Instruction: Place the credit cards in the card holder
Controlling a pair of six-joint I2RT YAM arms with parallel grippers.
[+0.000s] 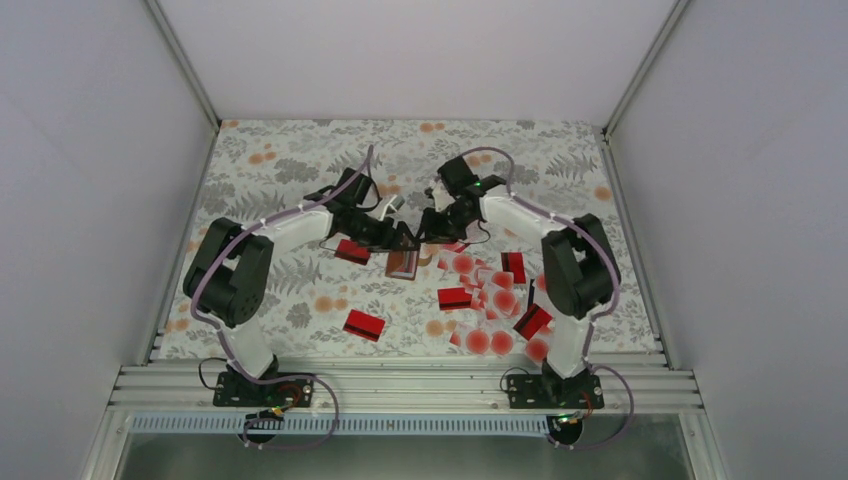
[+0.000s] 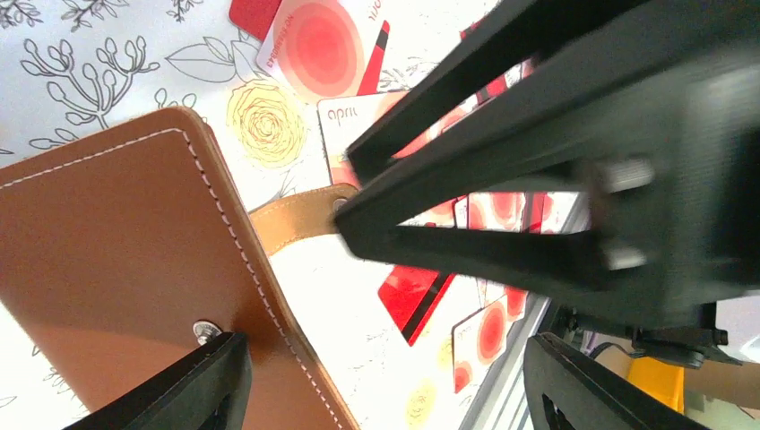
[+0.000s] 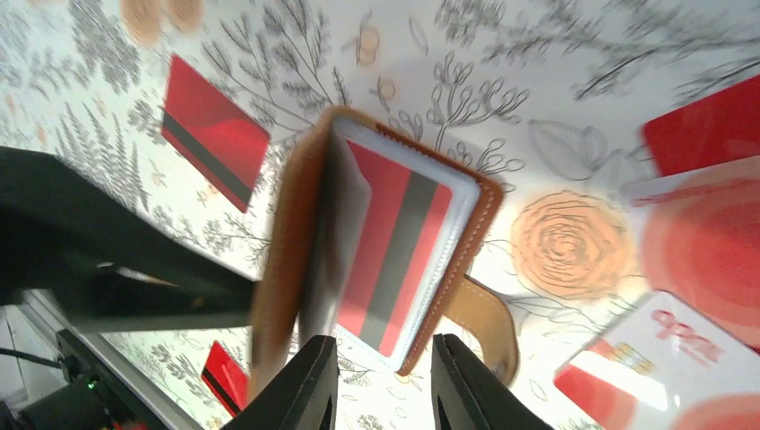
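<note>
Left gripper (image 2: 385, 354): released, jaws spread wide, nothing clamped between them; one black finger (image 3: 134, 291) lies along the outer face of the raised cover.
Right gripper (image 3: 384, 348): jaws stand a narrow gap apart, straddling the near edge of the open inner panel; whether they pinch that edge cannot be told.
Card holder: brown leather folding card holder (image 3: 291, 224) with white stitching, at the middle of the table, between the two grippers. It is open, with one cover tilted up and the other panel facing the right wrist camera.
Inner panel: pale lining with a clear pocket; a glossy red striped card (image 3: 394, 242) with a black band sits inside that pocket.
Strap: brown leather closing tab (image 3: 488, 318), projecting from the right side of the card holder over the cloth, just beside the right gripper's finger.
Snap: small metal stud (image 2: 207, 331) on the outer cover, just beside the left gripper's finger.
Credit cards: a loose scatter of credit cards (image 1: 490, 295), whitish with a big red dot or red with a black stripe, lies right of and nearer than the card holder; several overlap.
Separate cards: a far red card (image 1: 352, 250) lies just left of the card holder; a near red card (image 1: 364, 325) lies nearer and slightly further right, well apart.
Table cover: white cloth (image 1: 290, 160) printed with grey leaves and orange flowers.
</note>
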